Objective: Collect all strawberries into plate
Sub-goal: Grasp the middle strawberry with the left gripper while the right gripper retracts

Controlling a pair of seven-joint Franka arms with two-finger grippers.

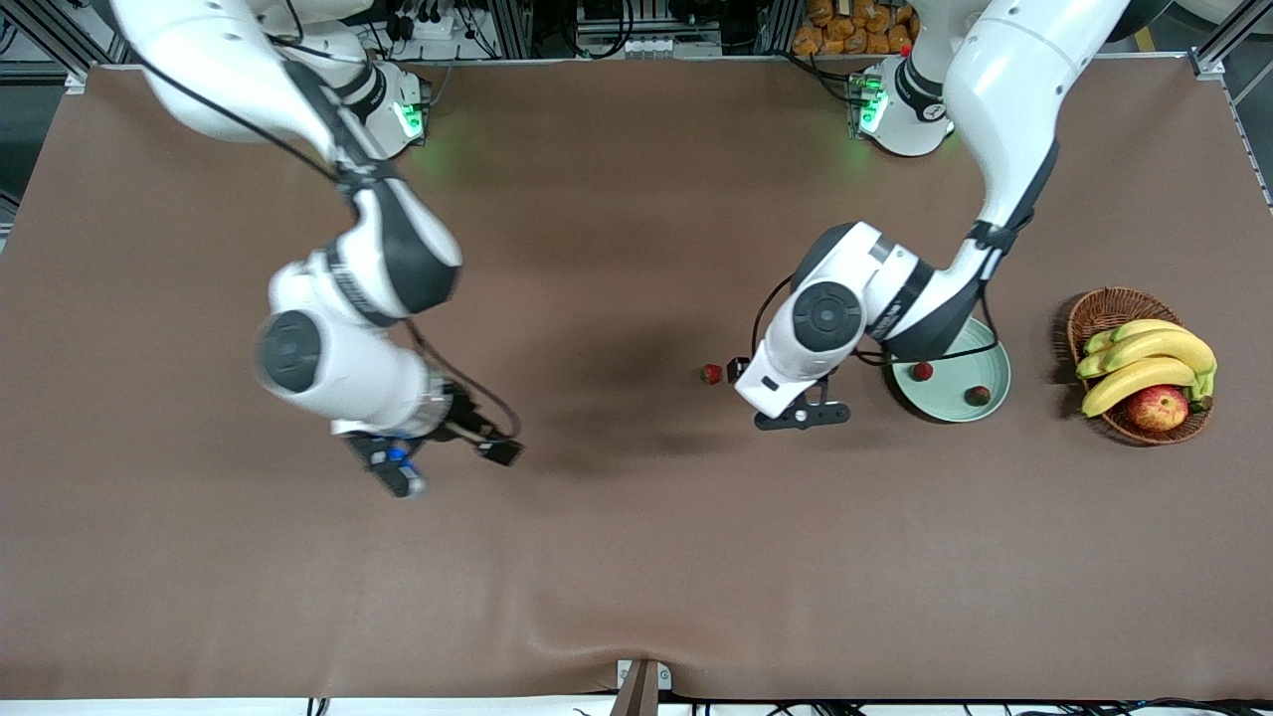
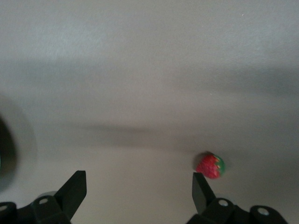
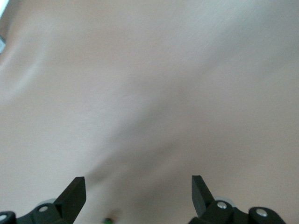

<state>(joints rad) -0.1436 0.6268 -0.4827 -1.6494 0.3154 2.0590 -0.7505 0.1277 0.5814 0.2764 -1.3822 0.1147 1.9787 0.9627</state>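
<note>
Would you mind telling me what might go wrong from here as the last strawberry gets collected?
The loose strawberry lies on the table beside the open left pincer, off-centre by one finger, so closing could nudge it away. The left arm overhangs the plate, whose two berries might be knocked.

The table (image 1: pixel 617 557) is being covered edge to edge by a brown cloth, rippled near its front edge. Soft shadows are being cast across its middle. Aluminium framing (image 1: pixel 557 30) and cables are being seen along the top edge, with green light glowing there.
</note>
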